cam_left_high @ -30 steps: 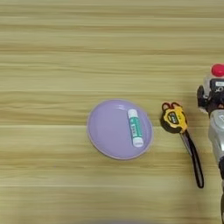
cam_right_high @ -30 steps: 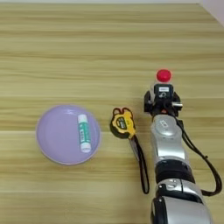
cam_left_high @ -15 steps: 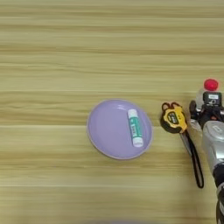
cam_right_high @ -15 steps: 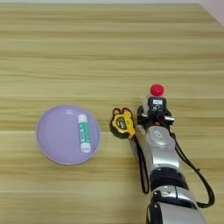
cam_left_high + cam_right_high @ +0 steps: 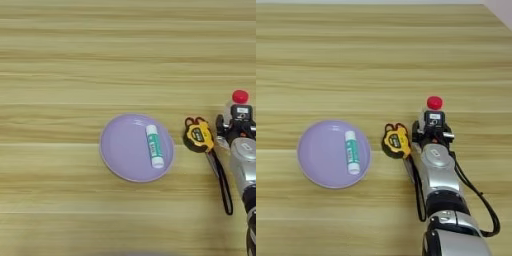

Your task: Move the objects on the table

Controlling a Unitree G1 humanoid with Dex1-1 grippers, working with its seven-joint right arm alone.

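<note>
The table [image 5: 371, 60] is light brown with long darker grain lines. Left of the gripper [image 5: 432, 131] — black, on a silver forearm [image 5: 437, 170] — the tape measure [image 5: 396, 141] is yellow and black (black strap), the plate [image 5: 316, 167] lilac, the tube [image 5: 351, 151] white and green. Just beyond the gripper, the bottle [image 5: 434, 103] shows a red cap.

The right arm [image 5: 438, 190] comes up from the bottom edge on the right side, its silver forearm stretched forward over the tabletop and pointing away from the robot. A black cable loops out along the forearm's right side. The gripper [image 5: 431, 125] sits at the far end, its black housing facing forward. Whether the fingers grip or stand apart cannot be made out.
</note>
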